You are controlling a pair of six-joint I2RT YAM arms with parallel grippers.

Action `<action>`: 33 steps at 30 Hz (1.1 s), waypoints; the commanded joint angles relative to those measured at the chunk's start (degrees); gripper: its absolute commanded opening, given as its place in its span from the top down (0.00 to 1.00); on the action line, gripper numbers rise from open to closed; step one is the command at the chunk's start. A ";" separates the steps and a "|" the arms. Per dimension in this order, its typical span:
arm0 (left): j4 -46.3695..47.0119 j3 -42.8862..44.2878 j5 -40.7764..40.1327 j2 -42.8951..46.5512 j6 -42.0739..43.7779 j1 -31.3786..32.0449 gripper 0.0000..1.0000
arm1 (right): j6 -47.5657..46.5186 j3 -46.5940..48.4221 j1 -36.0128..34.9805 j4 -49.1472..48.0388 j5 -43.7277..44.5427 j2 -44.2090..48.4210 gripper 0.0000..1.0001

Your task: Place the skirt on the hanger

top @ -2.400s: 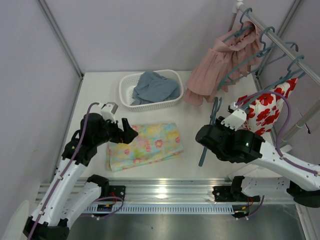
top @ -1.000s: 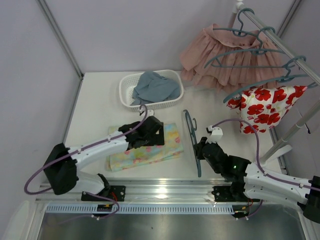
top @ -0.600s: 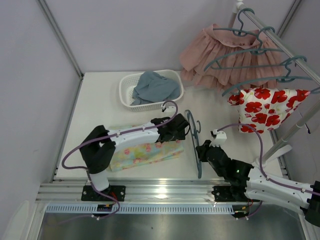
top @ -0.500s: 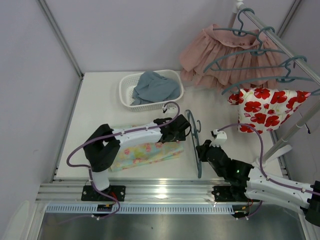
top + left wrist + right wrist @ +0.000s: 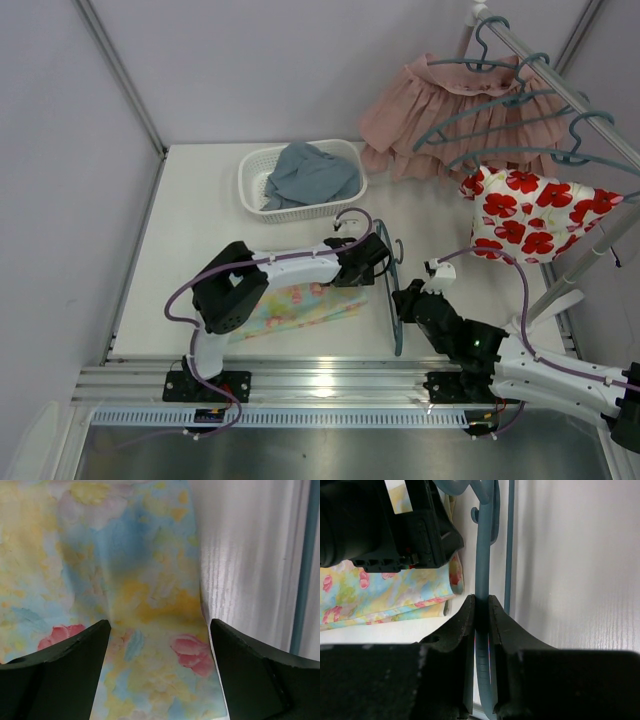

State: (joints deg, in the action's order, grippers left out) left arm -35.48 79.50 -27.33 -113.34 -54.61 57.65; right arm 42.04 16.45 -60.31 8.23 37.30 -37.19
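A: We log the left gripper with fingers spread wide over the floral skirt.
B: Our right gripper is pinched on the teal hanger. The skirt lies flat on the table, just beside the hanger.

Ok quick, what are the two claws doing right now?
Left gripper: open over the skirt, holding nothing.
Right gripper: shut on the hanger.

Blk/wht arms, purple cables
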 commanded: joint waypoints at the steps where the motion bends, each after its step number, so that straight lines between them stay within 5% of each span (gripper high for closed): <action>1: -0.73 0.66 -1.58 -0.74 -3.04 0.45 0.13 | 1.20 0.34 -0.33 -1.81 2.52 0.89 1.00; 11: 7.18 -4.97 2.19 -1.53 -4.71 0.36 0.32 | 1.11 0.52 -0.33 -0.58 2.25 1.68 1.00; 23: 12.89 -9.54 4.39 0.14 -3.66 0.27 1.00 | 1.46 0.95 -0.51 -0.94 1.55 -0.16 1.00; 33: 28.16 -17.53 11.16 6.19 2.75 0.27 1.00 | 1.82 1.22 -0.51 -0.85 1.11 0.10 1.00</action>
State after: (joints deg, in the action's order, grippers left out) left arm -12.32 65.67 -22.87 -108.62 -54.37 57.58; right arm 42.87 16.45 -60.53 8.71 37.21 -37.34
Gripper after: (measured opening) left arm 0.046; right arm 0.156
